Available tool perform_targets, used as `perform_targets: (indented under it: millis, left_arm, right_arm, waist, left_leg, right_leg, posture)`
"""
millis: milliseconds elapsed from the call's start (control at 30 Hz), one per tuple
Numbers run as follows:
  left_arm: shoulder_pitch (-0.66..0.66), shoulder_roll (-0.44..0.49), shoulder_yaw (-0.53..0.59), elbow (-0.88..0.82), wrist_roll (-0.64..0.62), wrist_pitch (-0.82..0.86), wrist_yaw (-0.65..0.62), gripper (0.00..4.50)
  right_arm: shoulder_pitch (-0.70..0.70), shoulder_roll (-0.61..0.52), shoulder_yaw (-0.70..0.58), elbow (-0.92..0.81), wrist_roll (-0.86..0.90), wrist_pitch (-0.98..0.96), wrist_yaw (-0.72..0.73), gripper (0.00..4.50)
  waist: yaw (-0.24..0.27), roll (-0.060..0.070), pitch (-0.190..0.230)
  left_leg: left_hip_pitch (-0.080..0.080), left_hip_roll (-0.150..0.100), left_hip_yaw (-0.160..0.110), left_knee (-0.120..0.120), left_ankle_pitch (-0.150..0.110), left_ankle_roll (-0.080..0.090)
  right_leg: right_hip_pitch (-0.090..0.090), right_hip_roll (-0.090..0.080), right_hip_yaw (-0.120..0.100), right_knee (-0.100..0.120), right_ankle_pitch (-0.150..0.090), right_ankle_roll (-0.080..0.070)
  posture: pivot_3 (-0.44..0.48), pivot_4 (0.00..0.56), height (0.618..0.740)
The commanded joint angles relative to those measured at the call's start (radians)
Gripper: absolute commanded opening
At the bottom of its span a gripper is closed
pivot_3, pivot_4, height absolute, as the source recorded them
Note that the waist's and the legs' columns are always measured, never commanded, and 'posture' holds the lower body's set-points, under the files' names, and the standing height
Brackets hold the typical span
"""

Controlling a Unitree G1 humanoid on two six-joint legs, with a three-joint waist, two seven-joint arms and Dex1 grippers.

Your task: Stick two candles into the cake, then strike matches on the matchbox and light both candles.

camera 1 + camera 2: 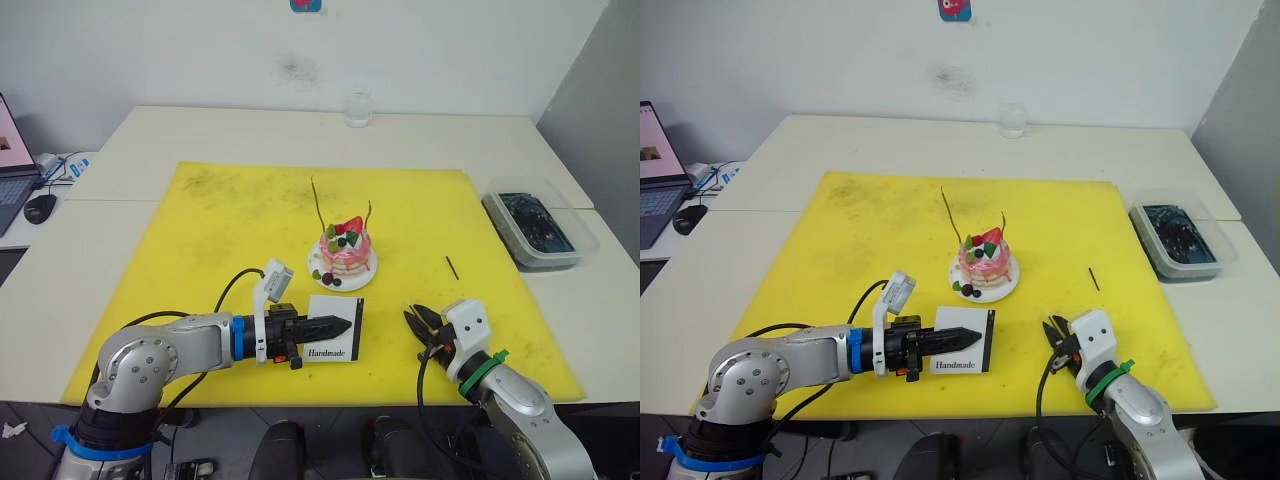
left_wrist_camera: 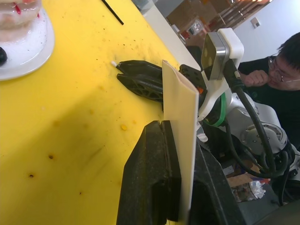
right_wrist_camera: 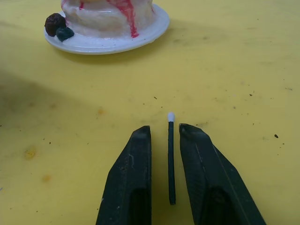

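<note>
The cake (image 1: 345, 252) sits on its white plate in the middle of the yellow mat, with two thin candles (image 1: 316, 205) standing upright in it. My left gripper (image 1: 338, 326) is shut on the white matchbox (image 1: 335, 340), holding it on edge just in front of the cake. My right gripper (image 3: 165, 131) rests low on the mat to the right of the matchbox. Its fingers are slightly open around a dark match (image 3: 171, 159) with a white tip, which lies between them with gaps on both sides. A second match (image 1: 452, 267) lies on the mat farther right.
A clear plastic container (image 1: 540, 228) stands off the mat's right edge. A glass (image 1: 358, 108) is at the table's back. A laptop and mouse (image 1: 40, 207) sit on the left. A person (image 2: 286, 61) is in front of the table.
</note>
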Motion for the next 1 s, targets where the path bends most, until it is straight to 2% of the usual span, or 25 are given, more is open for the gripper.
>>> perform_targets:
  millis: [33,367,433,500,533,800,900,1000]
  left_arm:
    - [-0.003,-0.006,0.005,-0.026,-0.009,-0.017,-0.013,0.0]
    - [-0.005,-0.007,0.002,-0.024,-0.009,-0.015,-0.014,0.0]
    - [-0.008,-0.007,0.002,-0.02,-0.007,-0.015,-0.015,0.0]
    - [-0.008,-0.008,0.002,-0.019,-0.006,-0.016,-0.015,0.0]
    - [-0.008,-0.007,0.002,-0.018,-0.005,-0.016,-0.016,0.0]
    - [-0.002,-0.009,0.004,-0.022,-0.006,-0.018,-0.013,0.0]
    - [-0.016,-0.019,-0.001,-0.028,0.01,-0.031,0.001,0.0]
    - [-0.066,-0.047,-0.013,-0.005,0.022,-0.028,0.029,0.0]
  right_arm:
    - [0.024,0.007,-0.028,0.004,-0.003,0.0,-0.019,0.98]
    - [0.019,0.039,-0.035,0.01,0.011,0.02,-0.034,0.98]
    - [0.02,0.04,-0.033,0.014,0.01,0.022,-0.033,0.61]
    - [0.024,0.039,-0.03,0.016,0.01,0.021,-0.028,0.05]
    - [0.025,0.039,-0.029,0.016,0.01,0.02,-0.027,0.02]
    - [0.017,0.039,-0.028,0.003,0.015,0.016,-0.021,0.02]
    - [-0.004,0.018,-0.043,-0.06,0.027,0.035,-0.01,0.02]
    - [-0.062,-0.049,-0.077,-0.191,0.062,0.107,0.026,0.02]
  waist:
    - [0.001,0.0,0.0]
    - [0.002,0.0,0.0]
    - [0.002,0.0,0.0]
    - [0.002,0.0,0.0]
    - [0.002,0.0,0.0]
    - [0.002,0.0,0.0]
    - [0.002,0.0,0.0]
    - [0.003,0.0,0.0]
  left_leg:
    - [0.0,0.0,0.0,0.0,0.0,0.0]
    - [0.0,0.0,0.0,0.0,0.0,0.0]
    - [0.0,0.0,0.0,0.0,0.0,0.0]
    - [0.0,0.0,0.0,0.0,0.0,0.0]
    - [0.0,0.0,0.0,0.0,0.0,0.0]
    - [0.0,0.0,0.0,0.0,0.0,0.0]
    - [0.0,0.0,0.0,0.0,0.0,0.0]
    - [0.0,0.0,0.0,0.0,0.0,0.0]
  right_leg:
    - [0.0,0.0,0.0,0.0,0.0,0.0]
    - [0.0,0.0,0.0,0.0,0.0,0.0]
    - [0.0,0.0,0.0,0.0,0.0,0.0]
    - [0.0,0.0,0.0,0.0,0.0,0.0]
    - [0.0,0.0,0.0,0.0,0.0,0.0]
    - [0.0,0.0,0.0,0.0,0.0,0.0]
    - [0.0,0.0,0.0,0.0,0.0,0.0]
    - [0.0,0.0,0.0,0.0,0.0,0.0]
  posture:
    - [0.0,0.15,0.74]
    - [0.0,0.15,0.74]
    - [0.0,0.15,0.74]
    - [0.0,0.15,0.74]
    - [0.0,0.15,0.74]
    - [0.0,0.15,0.74]
    - [0.0,0.15,0.74]
    - [0.0,0.15,0.74]
